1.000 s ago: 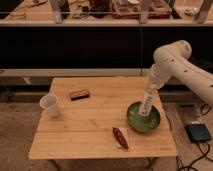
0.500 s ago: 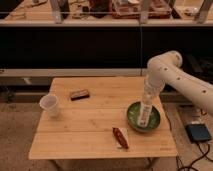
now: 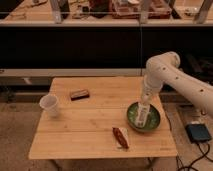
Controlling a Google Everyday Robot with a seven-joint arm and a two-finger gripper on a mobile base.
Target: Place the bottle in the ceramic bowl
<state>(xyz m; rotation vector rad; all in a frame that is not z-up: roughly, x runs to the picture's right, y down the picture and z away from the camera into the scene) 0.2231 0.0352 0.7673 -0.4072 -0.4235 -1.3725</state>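
The green glazed ceramic bowl (image 3: 144, 119) sits on the right side of the wooden table (image 3: 95, 125). The slim whitish bottle (image 3: 143, 114) stands nearly upright inside the bowl, with its lower end down on the bowl's inside. My gripper (image 3: 146, 101) is directly above the bowl at the end of the white arm (image 3: 162, 70). It is opening around the top of the bottle.
A white plastic cup (image 3: 49, 105) stands at the table's left edge. A dark flat bar (image 3: 79, 94) lies at the back middle. A reddish-brown packet (image 3: 120, 137) lies near the front edge, left of the bowl. A black box (image 3: 199, 132) with cables lies on the floor at right.
The arm has folded in and lowered. The bottle has come down with the gripper from above the bowl's rim into the bowl.
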